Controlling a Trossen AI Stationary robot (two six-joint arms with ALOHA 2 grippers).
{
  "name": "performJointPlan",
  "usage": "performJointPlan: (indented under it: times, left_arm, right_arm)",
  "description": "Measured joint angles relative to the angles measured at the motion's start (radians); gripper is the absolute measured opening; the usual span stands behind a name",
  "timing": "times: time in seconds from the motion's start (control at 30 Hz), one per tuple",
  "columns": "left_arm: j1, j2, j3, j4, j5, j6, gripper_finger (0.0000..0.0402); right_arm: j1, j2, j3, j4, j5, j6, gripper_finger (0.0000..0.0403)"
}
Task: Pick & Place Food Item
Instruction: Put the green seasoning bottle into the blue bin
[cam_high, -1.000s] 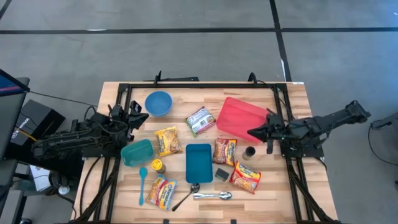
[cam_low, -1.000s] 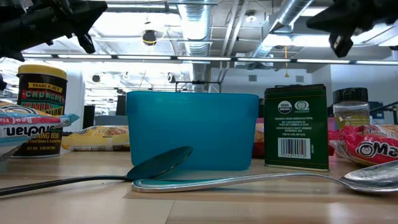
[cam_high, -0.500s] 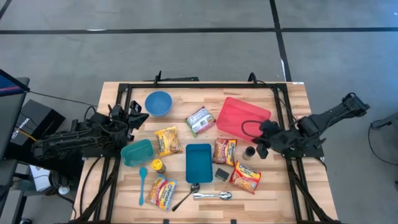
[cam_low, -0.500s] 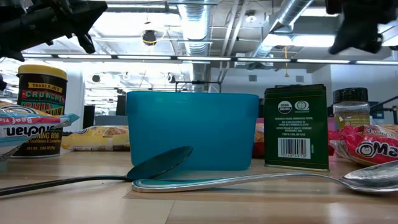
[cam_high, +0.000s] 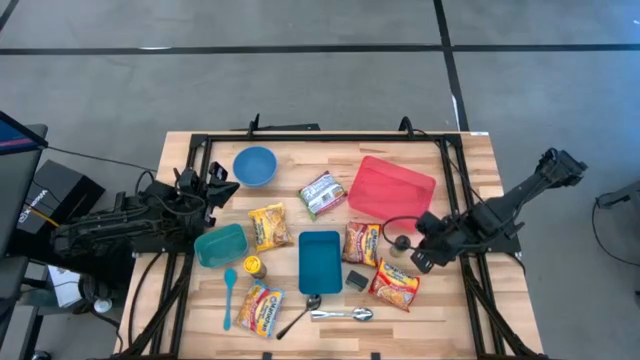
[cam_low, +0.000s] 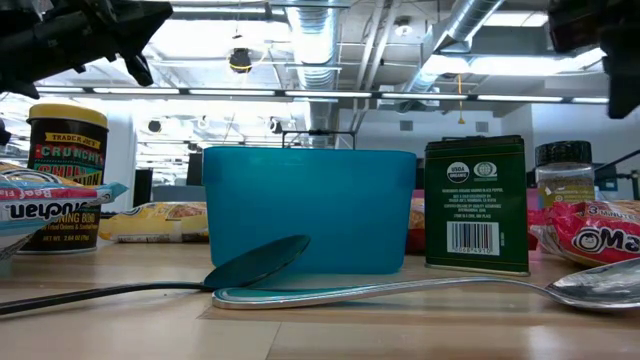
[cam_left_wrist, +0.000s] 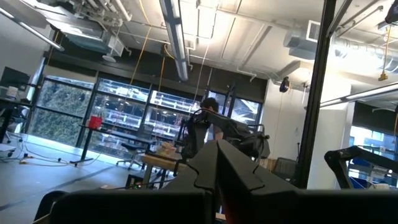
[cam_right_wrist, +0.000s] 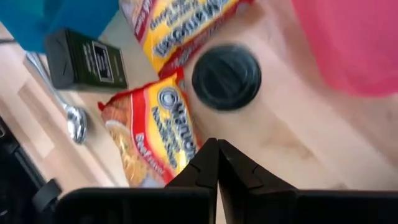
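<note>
The red-and-yellow noodle packet (cam_high: 395, 284) lies flat near the worktop's right front corner, just beside the black-lidded jar (cam_high: 401, 243) and the dark green tin (cam_high: 357, 280), with the red tray (cam_high: 391, 189) further back toward the right rear. The right gripper (cam_high: 420, 261) hangs above that packet with its 2 fingers pressed together and nothing held, so it should spread them fully before descending and pinch the packet's free edge away from the jar. The left gripper (cam_high: 222, 186) waits closed and empty at the left edge.

Open-plan lab: exposed ceiling ducts (cam_low: 318, 40), glass partitions (cam_left_wrist: 93, 115), polished concrete floor (cam_high: 300, 80).
</note>
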Motion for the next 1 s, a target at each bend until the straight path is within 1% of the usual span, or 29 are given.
performJointPlan:
  times: [0.13,0.37,0.57,0.7,0.8,0.9,1.0]
  left_arm:
    - [0.000,0.000,0.000,0.003,0.000,0.001,0.0003]
    - [0.000,0.000,0.000,0.006,0.000,0.006,0.0003]
    - [0.000,0.000,0.000,0.008,0.000,0.007,0.0003]
    - [0.000,0.000,0.000,0.009,-0.001,0.007,0.0003]
    - [0.000,0.000,0.000,0.009,-0.003,0.008,0.0003]
    - [0.000,0.000,0.000,0.010,-0.003,0.008,0.0003]
    - [0.000,0.000,0.000,0.015,-0.003,0.008,0.0003]
  right_arm:
    - [0.002,-0.002,0.000,-0.007,-0.062,0.040,0.0000]
    - [0.001,0.006,0.000,-0.011,-0.147,0.038,0.0000]
    - [-0.015,0.008,0.000,-0.038,-0.139,0.010,0.0000]
    - [-0.021,0.021,0.000,-0.071,-0.040,0.005,0.0000]
    - [-0.024,0.033,0.000,-0.069,-0.026,0.004,0.0003]
    - [-0.027,0.036,0.000,-0.074,-0.010,0.005,0.0021]
    - [-0.027,0.042,0.000,-0.080,-0.002,0.005,0.0051]
